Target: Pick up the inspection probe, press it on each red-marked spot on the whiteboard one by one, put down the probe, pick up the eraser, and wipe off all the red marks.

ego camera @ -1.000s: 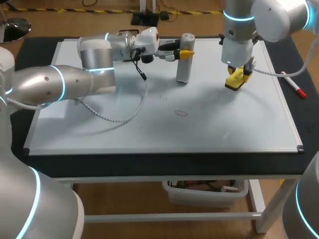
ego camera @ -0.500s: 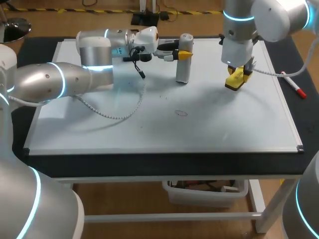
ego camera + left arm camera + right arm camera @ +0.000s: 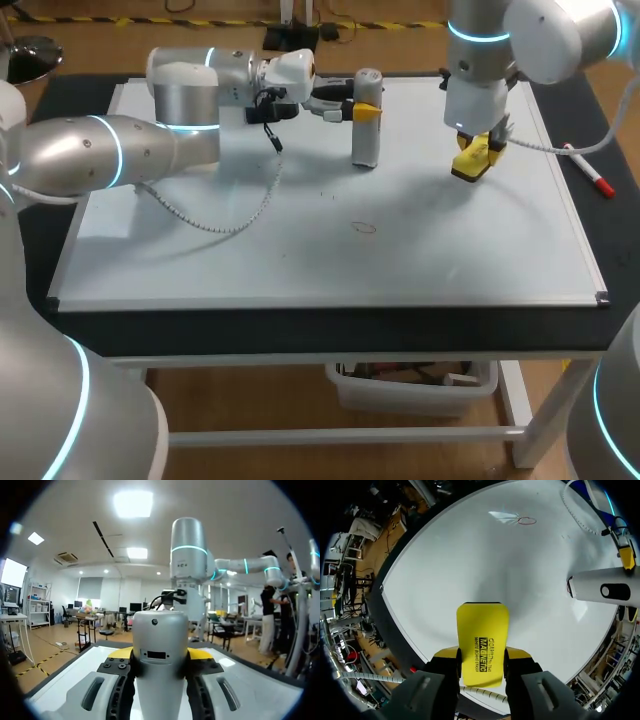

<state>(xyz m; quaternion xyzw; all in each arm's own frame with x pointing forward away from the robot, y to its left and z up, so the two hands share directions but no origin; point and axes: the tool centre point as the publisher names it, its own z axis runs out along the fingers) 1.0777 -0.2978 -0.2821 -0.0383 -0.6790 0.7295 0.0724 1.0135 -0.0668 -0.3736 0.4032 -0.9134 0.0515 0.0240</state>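
Observation:
The grey cylindrical probe [image 3: 366,120] stands upright over the back middle of the whiteboard [image 3: 300,265], its lower end at or just above the surface. My left gripper [image 3: 363,107] is shut on its upper part. In the left wrist view the probe [image 3: 160,650] fills the gap between the yellow-tipped fingers [image 3: 120,653]. My right gripper [image 3: 474,150] hangs over the board's back right, shut on the yellow eraser [image 3: 472,158]; the eraser [image 3: 483,642] sticks out ahead of that gripper [image 3: 481,656]. A small red oval mark [image 3: 363,227] lies mid-board, also visible as the red mark [image 3: 526,520] far ahead of the eraser.
A red marker pen [image 3: 590,178] lies on the black table to the right of the board. A coiled white cable [image 3: 235,215] droops from my left arm onto the board. Faint specks [image 3: 326,194] dot the board near the probe's foot.
My left arm's forearm has swung toward the far edge, tilting the probe's top slightly left. The right arm and eraser have not moved.

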